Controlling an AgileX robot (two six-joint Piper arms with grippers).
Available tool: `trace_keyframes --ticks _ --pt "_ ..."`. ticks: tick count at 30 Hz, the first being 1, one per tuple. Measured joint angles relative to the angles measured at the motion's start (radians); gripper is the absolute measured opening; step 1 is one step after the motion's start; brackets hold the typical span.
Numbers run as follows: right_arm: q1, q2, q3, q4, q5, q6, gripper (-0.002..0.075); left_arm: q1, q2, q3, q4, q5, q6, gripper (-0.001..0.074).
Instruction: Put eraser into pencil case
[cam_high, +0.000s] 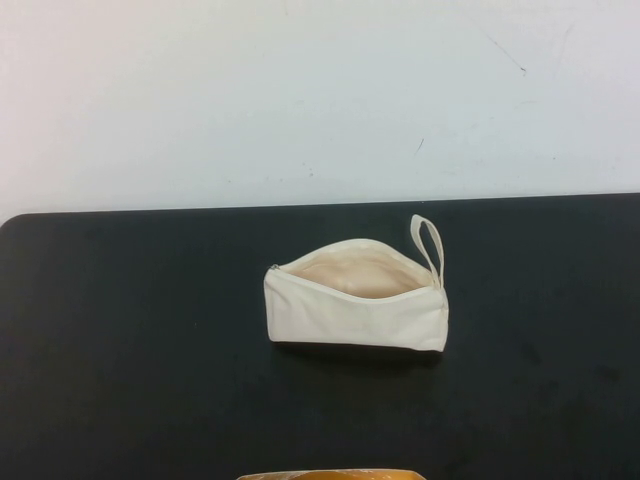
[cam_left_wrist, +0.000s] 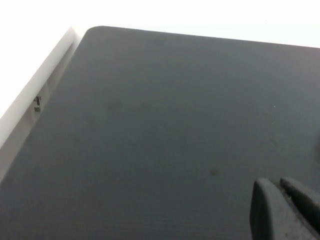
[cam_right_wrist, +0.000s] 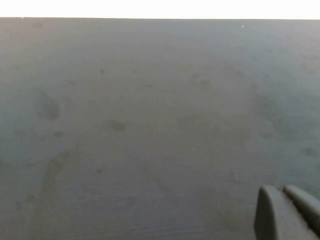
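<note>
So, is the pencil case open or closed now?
Open: the pencil case gapes along its top, showing beige lining. No eraser is visible. Left gripper and right gripper are over bare table.

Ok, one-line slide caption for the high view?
Open pencil case on the black table; no eraser or gripper visible in this view.

The high view is evenly and softly lit: the pencil case (cam_high: 357, 297) reads bright against the black table (cam_high: 120, 350) and casts only a thin shadow along its near edge. The pale wall (cam_high: 300, 90) behind looks slightly washed out. In the left wrist view the left gripper (cam_left_wrist: 287, 210) is a blurred dark shape, with overexposed white beyond the mat. The right gripper (cam_right_wrist: 287, 212) looks equally soft, over hazy, smudged matting
</note>
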Motion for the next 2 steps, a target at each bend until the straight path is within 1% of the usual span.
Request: trace_keyframes --ticks 2 --pt "0.000 0.000 0.000 0.000 0.000 0.000 -0.0001 0.000 0.000 0.000 0.000 0.000 0.000 -0.0001"
